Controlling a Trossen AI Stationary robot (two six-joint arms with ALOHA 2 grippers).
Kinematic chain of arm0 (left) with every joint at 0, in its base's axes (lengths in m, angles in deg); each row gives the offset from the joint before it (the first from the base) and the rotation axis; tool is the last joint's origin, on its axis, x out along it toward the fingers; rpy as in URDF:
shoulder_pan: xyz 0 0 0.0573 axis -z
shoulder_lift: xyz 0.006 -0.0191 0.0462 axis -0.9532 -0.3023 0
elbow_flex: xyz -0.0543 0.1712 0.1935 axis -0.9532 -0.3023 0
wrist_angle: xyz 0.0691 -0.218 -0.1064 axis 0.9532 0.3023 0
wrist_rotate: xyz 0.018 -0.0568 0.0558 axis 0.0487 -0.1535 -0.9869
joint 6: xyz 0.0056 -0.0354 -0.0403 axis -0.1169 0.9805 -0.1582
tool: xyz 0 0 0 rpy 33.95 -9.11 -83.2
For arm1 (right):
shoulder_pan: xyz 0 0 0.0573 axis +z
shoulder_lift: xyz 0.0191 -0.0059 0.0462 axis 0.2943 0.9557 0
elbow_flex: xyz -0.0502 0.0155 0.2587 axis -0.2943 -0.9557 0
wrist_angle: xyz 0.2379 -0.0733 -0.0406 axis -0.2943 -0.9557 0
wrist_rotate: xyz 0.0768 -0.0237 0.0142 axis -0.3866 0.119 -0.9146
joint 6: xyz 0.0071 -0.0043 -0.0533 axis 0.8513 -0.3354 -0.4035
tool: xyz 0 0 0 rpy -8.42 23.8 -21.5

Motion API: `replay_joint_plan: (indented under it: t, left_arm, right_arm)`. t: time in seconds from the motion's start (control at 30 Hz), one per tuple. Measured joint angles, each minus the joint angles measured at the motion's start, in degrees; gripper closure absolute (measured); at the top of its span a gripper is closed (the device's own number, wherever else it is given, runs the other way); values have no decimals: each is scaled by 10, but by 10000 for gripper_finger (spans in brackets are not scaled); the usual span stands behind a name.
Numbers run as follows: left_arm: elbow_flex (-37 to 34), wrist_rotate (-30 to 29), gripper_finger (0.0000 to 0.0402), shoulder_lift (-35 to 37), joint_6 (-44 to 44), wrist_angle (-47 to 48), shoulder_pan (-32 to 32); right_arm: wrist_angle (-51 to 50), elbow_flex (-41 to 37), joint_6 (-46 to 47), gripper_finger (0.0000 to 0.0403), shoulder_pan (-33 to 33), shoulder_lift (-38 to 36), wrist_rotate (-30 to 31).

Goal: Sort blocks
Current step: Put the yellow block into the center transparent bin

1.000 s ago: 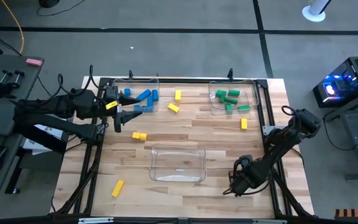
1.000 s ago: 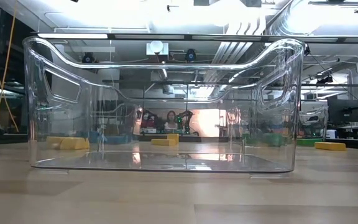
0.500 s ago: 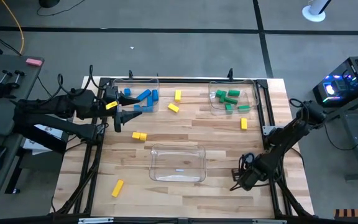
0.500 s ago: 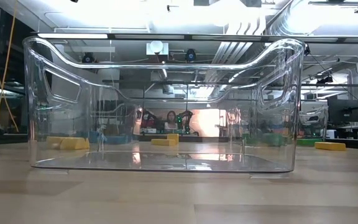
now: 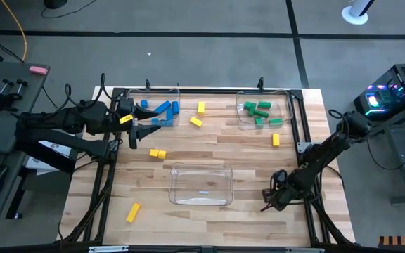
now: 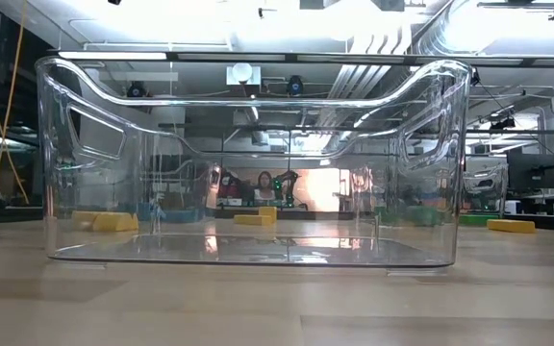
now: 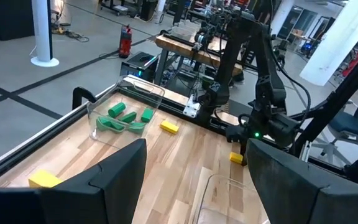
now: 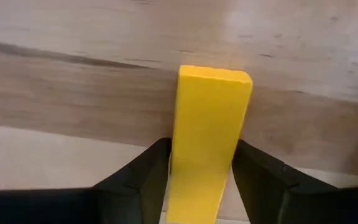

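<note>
The right gripper (image 5: pixel 271 199) sits low over the table's near right part, its fingers (image 8: pixel 143 171) closing in on either side of a yellow bar (image 8: pixel 209 134) that pokes out ahead of them over the wood (image 8: pixel 73 81). The empty clear bin (image 5: pixel 201 183) lies just to that gripper's inner side, while the bin of green blocks (image 5: pixel 259 112) is well beyond it at the far edge, and the bin of blue blocks (image 5: pixel 158 112) is across the table beside the left gripper (image 7: pixel 194 180), which hovers there with its fingers partly open and nothing between them. Other yellow blocks (image 5: pixel 157 153) lie loose on the table. The hold looks set to be near the bar's rear end, so a quick swing toward the bin could probably pivot or drop it. A low carry might also knock the bin's wall.
</note>
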Motion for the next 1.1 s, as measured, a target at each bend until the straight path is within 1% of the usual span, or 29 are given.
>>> replay_joint_plan:
  t: [0.07, 0.13, 0.27, 0.33, 0.37, 0.4, 0.47, 0.53, 0.6, 0.67, 0.73, 0.83, 0.87, 0.9, 0.97, 1.1]
  left_arm:
    - [0, 0, 140, 0, 2, -2, 0]
    - [0, 7, 140, 0, 8, -9, 0]
    - [0, 15, 140, 1, 10, -29, 0]
    - [0, 16, 140, 1, 10, -38, 0]
    - [0, 17, 140, 1, 10, -44, 0]
    - [0, 21, 140, 1, 10, -49, 0]
    - [0, 30, 140, 1, 10, -53, 0]
    - [0, 41, 140, 0, 10, -55, 0]
    - [0, 53, 140, 0, 14, -55, 0]
    - [0, 60, 140, 0, 16, -56, 0]
    - [0, 60, 140, 0, 16, -56, 0]
    - [0, 60, 140, 0, 16, -56, 0]
    - [0, 60, 140, 0, 16, -56, 0]
    - [0, 60, 140, 0, 16, -56, 0]
    - [0, 60, 140, 0, 16, -56, 0]
    - [0, 60, 140, 0, 16, -57, 0]
  right_arm:
    - [-13, 12, -24, 252, -10, -9, 11]
    - [-25, 33, -51, 275, -26, -26, 65]
    - [-58, 75, -110, 277, -70, -71, 171]
    - [-59, 97, -161, 277, -109, -89, 245]
    - [-53, 109, -192, 277, -132, -95, 272]
    - [-53, 118, -227, 277, -155, -98, 291]
    - [-39, 136, -316, 277, -206, -97, 301]
    - [30, 156, -419, 277, -251, -96, 288]
    - [111, 171, -516, 277, -283, -90, 260]
    - [171, 187, -597, 277, -300, -75, 209]
    - [206, 209, -656, 277, -305, -56, 151]
    - [209, 243, -717, 277, -301, -15, 61]
    - [207, 251, -734, 277, -296, 3, 40]
    - [201, 261, -750, 275, -292, 21, 31]
    - [202, 280, -774, 260, -285, 54, 24]
    - [198, 322, -823, 209, -284, 106, -4]
